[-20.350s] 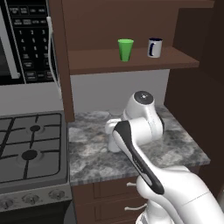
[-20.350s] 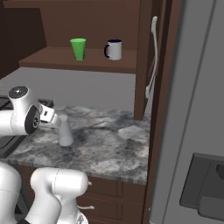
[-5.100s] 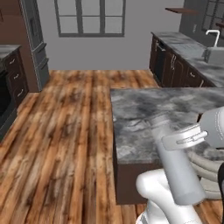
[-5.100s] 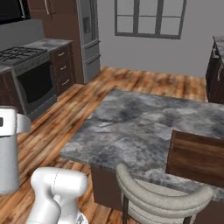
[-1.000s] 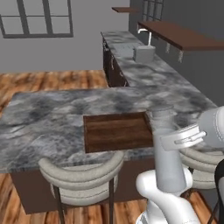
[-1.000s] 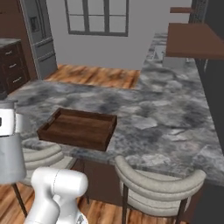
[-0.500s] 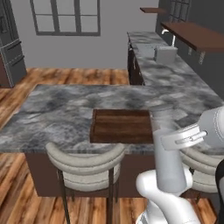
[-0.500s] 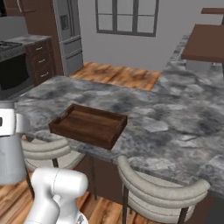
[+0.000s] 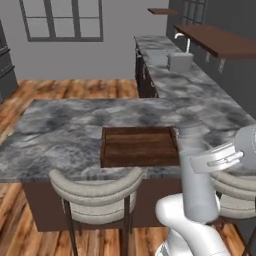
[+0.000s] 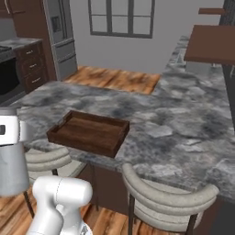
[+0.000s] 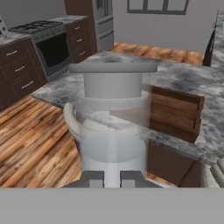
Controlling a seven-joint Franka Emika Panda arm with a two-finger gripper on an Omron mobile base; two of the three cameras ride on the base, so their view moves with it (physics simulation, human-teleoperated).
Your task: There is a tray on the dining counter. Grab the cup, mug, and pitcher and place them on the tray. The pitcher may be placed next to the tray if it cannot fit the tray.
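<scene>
My gripper (image 11: 111,178) is shut on the pitcher (image 11: 113,127), a tall pale grey-white vessel with a flared clear top. It fills the middle of the hand view. The pitcher (image 9: 198,180) hangs in front of the dining counter (image 9: 60,130), off the near right corner of the tray (image 9: 140,146). My gripper (image 9: 215,159) clasps its side. From the right, the pitcher (image 10: 12,167) is low at the left, short of the counter edge. The dark brown tray (image 10: 89,132) lies empty near the counter's front edge (image 10: 183,133). Cup and mug are out of view.
Two round-backed stools (image 9: 95,192) (image 10: 167,202) stand against the counter's near side, below the tray. A second marbled worktop with a sink (image 9: 175,70) runs along the far right under a wooden shelf (image 9: 215,40). A fridge (image 10: 59,36) and stove (image 11: 35,27) lie beyond.
The whole picture has shifted: the base has moved from the worktop by the stove to the dining counter, so the tray is now in view. The pitcher stays in the same grip.
</scene>
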